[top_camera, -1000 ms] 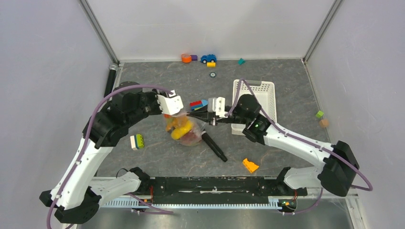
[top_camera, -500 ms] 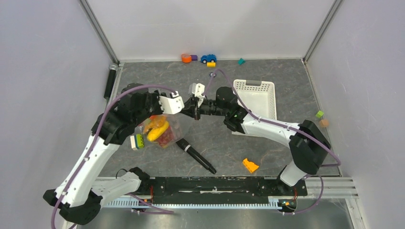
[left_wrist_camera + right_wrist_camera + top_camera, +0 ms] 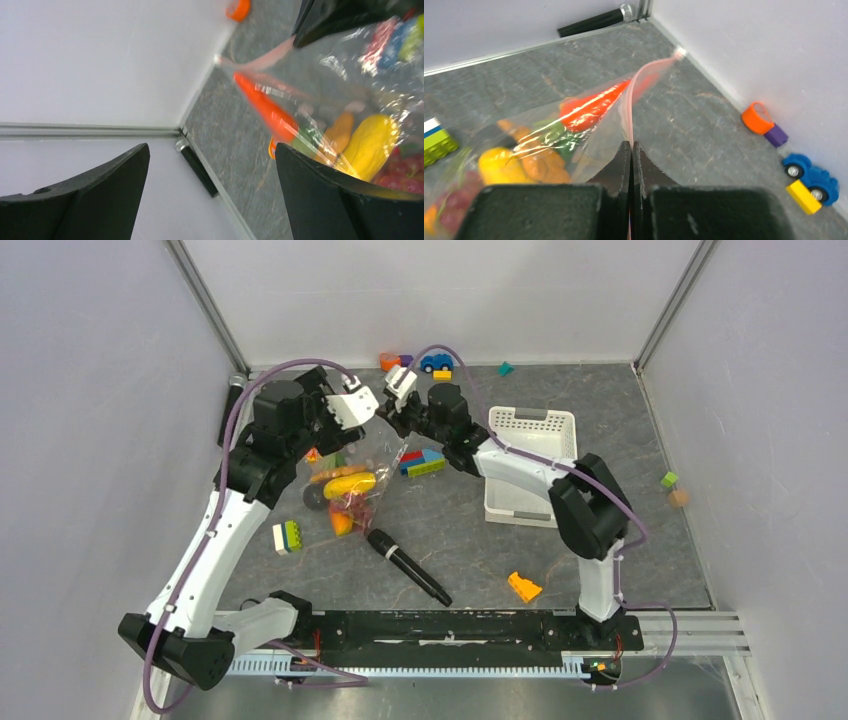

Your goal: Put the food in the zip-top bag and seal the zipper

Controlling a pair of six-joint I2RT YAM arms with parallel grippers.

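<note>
The zip-top bag point(image 3: 368, 465) hangs at the back left of the table, its lower end resting on the table. The food is inside it: a yellow piece point(image 3: 348, 483), an orange carrot point(image 3: 265, 107) and red pieces point(image 3: 589, 107). My right gripper point(image 3: 631, 146) is shut on the pink zipper point(image 3: 633, 107), which runs up to the bag's free corner. In the top view the right gripper point(image 3: 388, 418) holds the bag's top. My left gripper point(image 3: 210, 192) is open with nothing between its fingers, just left of the bag; the top view shows the left gripper point(image 3: 358, 422) beside the right one.
A white lattice basket point(image 3: 535, 455) stands to the right. A black microphone point(image 3: 408, 567) and an orange wedge point(image 3: 523, 586) lie in front. Bricks point(image 3: 420, 462) sit behind the bag, another brick point(image 3: 288, 536) at the left. A blue toy car point(image 3: 436, 362) and a black cylinder point(image 3: 594, 21) lie near the back wall.
Both arms swung to the back left with the bag. The left gripper opened and let go of it; the bag now hangs from the right gripper alone.
</note>
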